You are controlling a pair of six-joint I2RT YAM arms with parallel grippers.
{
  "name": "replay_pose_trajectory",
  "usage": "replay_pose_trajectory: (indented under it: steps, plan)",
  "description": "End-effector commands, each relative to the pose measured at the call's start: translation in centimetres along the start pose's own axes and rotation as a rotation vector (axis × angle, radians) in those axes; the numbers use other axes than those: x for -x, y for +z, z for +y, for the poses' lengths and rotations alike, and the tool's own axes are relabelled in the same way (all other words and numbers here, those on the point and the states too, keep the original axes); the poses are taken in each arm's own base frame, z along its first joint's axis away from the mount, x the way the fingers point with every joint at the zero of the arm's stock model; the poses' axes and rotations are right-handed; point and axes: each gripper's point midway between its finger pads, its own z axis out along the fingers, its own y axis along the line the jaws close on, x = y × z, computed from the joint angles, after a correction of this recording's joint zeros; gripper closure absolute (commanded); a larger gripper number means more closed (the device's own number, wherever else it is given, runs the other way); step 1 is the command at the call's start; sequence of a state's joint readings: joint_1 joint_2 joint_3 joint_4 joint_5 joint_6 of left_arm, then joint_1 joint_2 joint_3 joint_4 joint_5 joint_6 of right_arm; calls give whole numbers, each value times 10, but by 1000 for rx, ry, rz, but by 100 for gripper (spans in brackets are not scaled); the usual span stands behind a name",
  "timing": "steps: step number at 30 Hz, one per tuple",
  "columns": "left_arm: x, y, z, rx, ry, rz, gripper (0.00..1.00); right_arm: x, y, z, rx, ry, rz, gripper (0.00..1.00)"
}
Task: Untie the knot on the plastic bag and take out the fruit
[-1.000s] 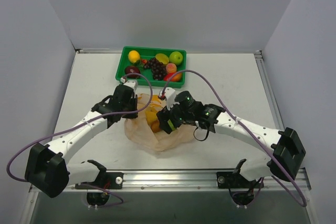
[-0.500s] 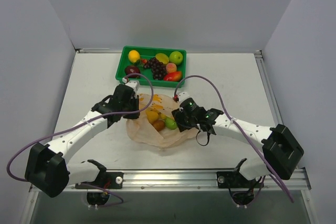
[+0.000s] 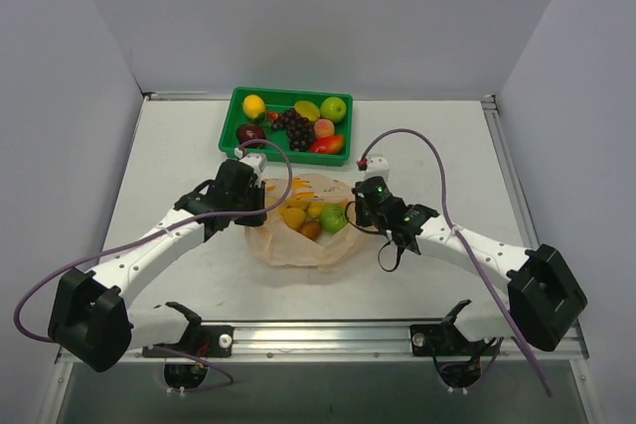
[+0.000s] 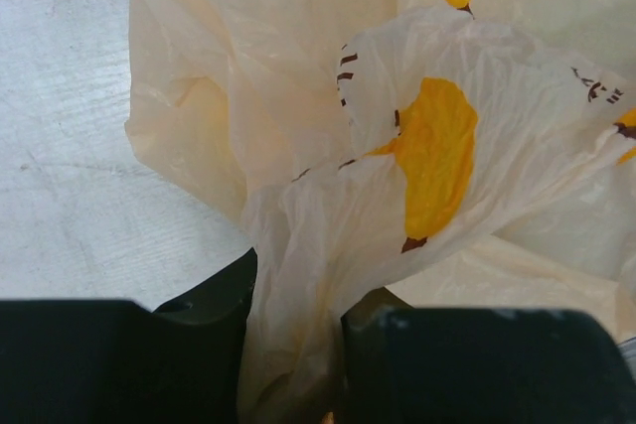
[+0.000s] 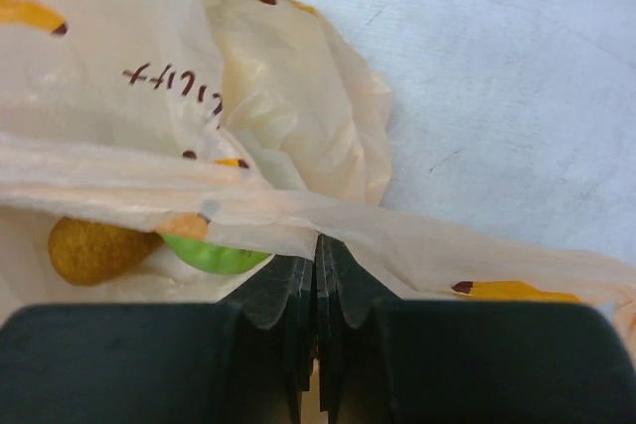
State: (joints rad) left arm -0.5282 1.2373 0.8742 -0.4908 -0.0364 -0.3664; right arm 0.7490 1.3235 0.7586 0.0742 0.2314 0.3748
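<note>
The thin peach plastic bag (image 3: 298, 250) lies open on the white bench (image 3: 179, 146) between both pincers. The left pincer (image 4: 293, 285) pinches its left rim, and the right pincer (image 5: 316, 255) is closed on its right rim. The small toy fruits (image 3: 333, 217) lie inside, just left of the right pincer, which is the nearer one.

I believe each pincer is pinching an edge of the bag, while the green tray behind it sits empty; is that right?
No: the top view shows the tray holding grapes and a red apple. The left pincer and right pincer do pinch the bag.
</note>
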Motion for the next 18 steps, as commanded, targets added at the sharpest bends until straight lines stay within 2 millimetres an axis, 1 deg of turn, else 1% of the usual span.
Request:
replay_pose_trajectory:
  steps: [1,3,5,6,7,8,9,10,11,12,13,14,16,17,18]
  plan:
    - [10,-1,-8,-40,11,-12,72,4,16,-24,-103,196,-47,100]
    - [11,0,-9,-40,12,-14,73,-6,25,-28,-117,225,-17,98]
    - [11,0,-9,-40,11,-12,73,-11,29,-33,-148,233,7,89]
    - [10,0,-8,-39,11,-11,72,-10,28,-33,-152,226,16,72]
    - [10,0,-8,-39,11,-11,72,-12,25,-31,-143,207,41,63]
    - [11,-1,-8,-40,11,-12,72,-1,18,-24,-116,174,18,54]
    - [10,0,-8,-39,11,-11,73,4,12,-21,-106,150,10,41]
    - [11,0,-9,-40,11,-14,72,18,0,-20,-102,108,-21,37]
    - [10,-1,-12,-61,11,-8,72,25,-7,-11,-82,80,-42,34]
    - [11,-1,-13,-63,11,-9,72,23,-15,-11,-89,46,-24,33]
    - [9,0,-13,-63,10,-4,72,33,-25,-8,-86,30,-52,33]
    - [9,0,-13,-66,10,-3,72,41,-34,7,-50,-20,-75,32]
    - [9,0,-13,-67,10,-1,72,48,-45,19,-24,-66,-91,33]
    - [8,1,-13,-66,10,1,72,51,-52,36,17,-100,-106,34]
    - [9,0,-13,-65,10,-1,72,52,-54,42,32,-104,-108,34]
